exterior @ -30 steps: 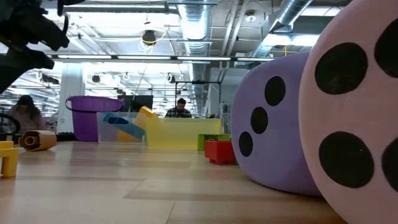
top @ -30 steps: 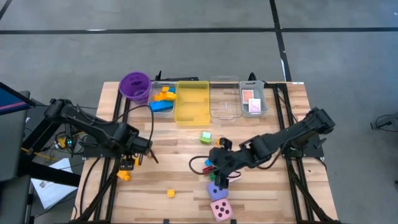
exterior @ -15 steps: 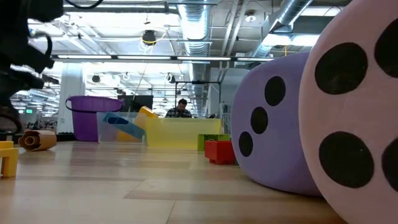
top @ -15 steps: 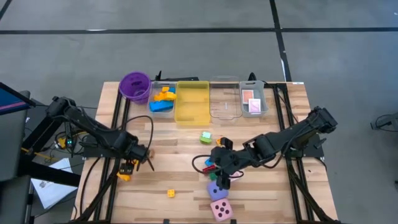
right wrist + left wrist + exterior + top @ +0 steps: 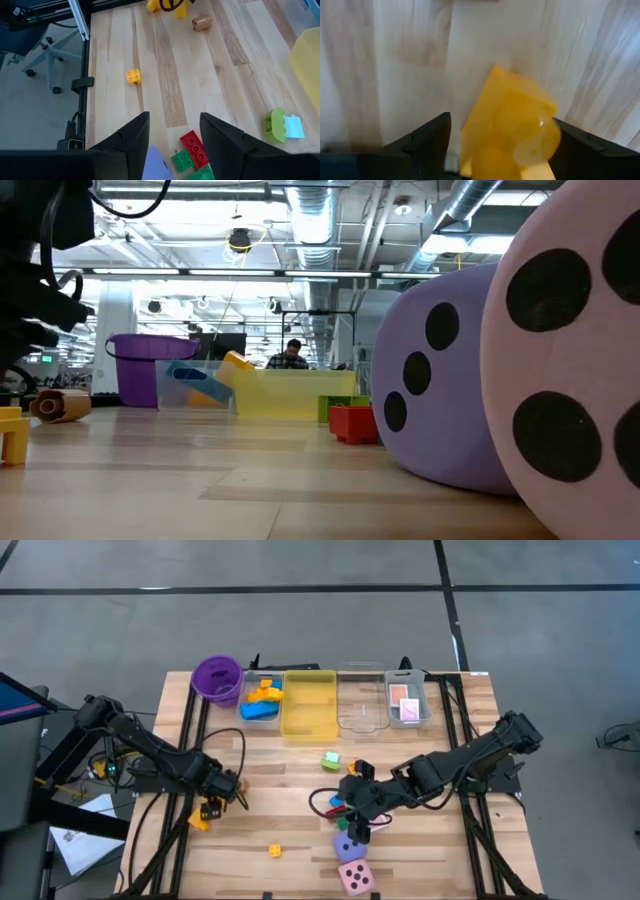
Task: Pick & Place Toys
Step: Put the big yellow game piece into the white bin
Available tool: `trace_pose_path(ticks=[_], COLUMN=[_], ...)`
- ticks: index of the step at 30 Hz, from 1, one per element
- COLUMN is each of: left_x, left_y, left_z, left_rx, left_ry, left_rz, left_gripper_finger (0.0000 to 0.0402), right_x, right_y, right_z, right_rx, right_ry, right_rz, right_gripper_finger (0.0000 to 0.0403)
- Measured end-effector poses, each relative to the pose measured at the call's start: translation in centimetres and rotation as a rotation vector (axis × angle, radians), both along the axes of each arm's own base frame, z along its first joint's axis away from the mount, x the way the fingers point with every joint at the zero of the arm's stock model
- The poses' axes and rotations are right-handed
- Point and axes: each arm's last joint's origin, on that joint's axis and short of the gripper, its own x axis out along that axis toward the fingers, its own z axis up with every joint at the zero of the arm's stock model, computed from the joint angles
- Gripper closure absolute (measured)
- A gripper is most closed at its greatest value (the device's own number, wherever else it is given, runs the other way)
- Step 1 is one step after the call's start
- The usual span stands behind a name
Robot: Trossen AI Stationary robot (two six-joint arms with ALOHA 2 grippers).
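Left hand (image 5: 210, 808) has dropped, fingers open around yellow brick (image 5: 507, 127).

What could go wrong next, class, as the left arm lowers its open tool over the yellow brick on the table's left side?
1. The left tool straddles the yellow brick, which looks tilted between the fingers; closing may squeeze it out sideways.
2. That brick sits close to the black rails on the left, so a nudge could push it against them.
3. The right tool hangs well above the red brick, green bricks and purple die; a move down may scatter them.
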Motion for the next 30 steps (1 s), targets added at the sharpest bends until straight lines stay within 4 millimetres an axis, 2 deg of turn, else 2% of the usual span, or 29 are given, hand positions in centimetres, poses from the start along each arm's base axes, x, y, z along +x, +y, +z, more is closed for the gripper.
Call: trace_pose_path(ticks=[5, 12, 22, 30], left_x=[0.5, 1.6, 3.3, 5.8], left_y=[-0.2, -0.8, -1.7, -2.4], left_z=[-0.3, -0.1, 0.5, 2.1], left_rx=[-0.031, -0.114, -0.218, -0.256], left_ry=[-0.067, -0.175, -0.344, -0.670], left_rz=[0.000, -0.002, 0.014, 0.096], left_gripper_finger=[0.0165, 0.0282, 0.0286, 0.0286], right_x=[-0.1, -0.1, -0.1, -0.1], right_y=[0.2, 0.2, 0.2, 0.2], right_z=[0.0, 0.0, 0.0, 0.0], right_rx=[0.007, 0.014, 0.014, 0.014], right_ry=[0.000, 0.001, 0.002, 0.002], right_rz=[-0.001, -0.005, -0.005, -0.005], right_gripper_finger=[0.0235, 0.0235, 0.0235, 0.0235])
